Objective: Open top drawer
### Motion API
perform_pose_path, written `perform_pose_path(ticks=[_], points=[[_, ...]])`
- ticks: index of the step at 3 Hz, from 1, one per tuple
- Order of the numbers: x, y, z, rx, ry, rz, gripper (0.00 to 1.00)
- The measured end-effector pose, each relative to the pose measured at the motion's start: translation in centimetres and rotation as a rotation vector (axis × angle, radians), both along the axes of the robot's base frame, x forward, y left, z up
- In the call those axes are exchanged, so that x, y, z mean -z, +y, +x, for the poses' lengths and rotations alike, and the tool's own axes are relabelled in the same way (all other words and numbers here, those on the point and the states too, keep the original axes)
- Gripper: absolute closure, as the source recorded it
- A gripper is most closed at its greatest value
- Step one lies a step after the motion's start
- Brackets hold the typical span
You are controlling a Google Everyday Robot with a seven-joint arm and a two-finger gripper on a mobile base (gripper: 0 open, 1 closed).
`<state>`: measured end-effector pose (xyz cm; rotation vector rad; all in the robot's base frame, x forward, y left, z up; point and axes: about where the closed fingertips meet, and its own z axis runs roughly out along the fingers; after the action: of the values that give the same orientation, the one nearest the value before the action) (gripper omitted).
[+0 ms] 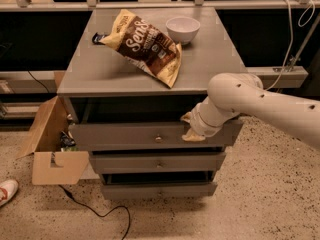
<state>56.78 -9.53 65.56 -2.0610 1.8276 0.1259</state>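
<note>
The top drawer [125,135] is the widest grey drawer of the cabinet, with a small round brass knob [158,138] at the centre of its flat front. A dark gap shows above its front panel, under the cabinet top. My gripper [191,127] is at the right part of this drawer's front, right of the knob, at the panel's upper edge. The white arm [260,104] reaches in from the right.
Two narrower grey drawers [158,162] sit below. On the cabinet top [100,69] lie a chip bag [145,45] and a white bowl [183,29]. An open cardboard box [50,149], a black cable [95,211] and a shoe [6,191] are on the floor at left.
</note>
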Motion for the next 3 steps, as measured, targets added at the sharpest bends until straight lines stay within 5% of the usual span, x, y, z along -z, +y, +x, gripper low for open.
perform_pose_path(ticks=[1,3], points=[[0.0,0.0,0.0,0.0,0.0,0.0,0.85],[-0.35,-0.01,0.02,0.0,0.0,0.0,0.39]])
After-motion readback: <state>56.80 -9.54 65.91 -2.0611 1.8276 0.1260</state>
